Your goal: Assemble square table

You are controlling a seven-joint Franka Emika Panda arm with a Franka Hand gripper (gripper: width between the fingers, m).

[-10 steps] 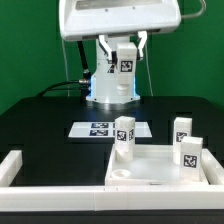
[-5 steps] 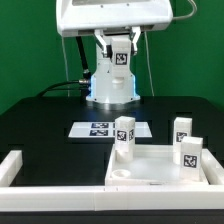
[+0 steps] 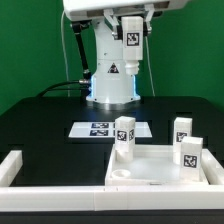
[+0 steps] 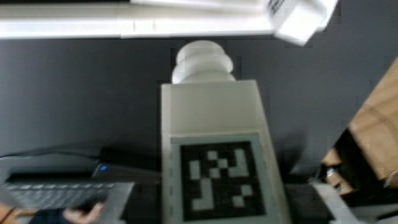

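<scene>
The white square table top (image 3: 152,168) lies underside up at the exterior view's lower right. Three white tagged legs stand upright at its corners: one on the left (image 3: 124,136), one at the far right (image 3: 181,128) and one at the near right (image 3: 190,152). A round socket (image 3: 120,177) shows open at its near left corner. My gripper (image 3: 130,42) is high above the table in front of the arm's base, shut on a fourth leg (image 3: 130,30). In the wrist view this leg (image 4: 214,120) fills the middle, screw end (image 4: 205,60) pointing away, tag facing the camera. The fingers show on both sides of it.
The marker board (image 3: 100,129) lies flat behind the table top. A low white rail (image 3: 12,166) stands at the exterior view's lower left, and another runs along the front edge (image 3: 60,198). The arm's base (image 3: 112,85) stands at the back centre.
The arm has lifted the held leg well up and slightly toward the exterior view's right. The table top and the three standing legs have not moved.
</scene>
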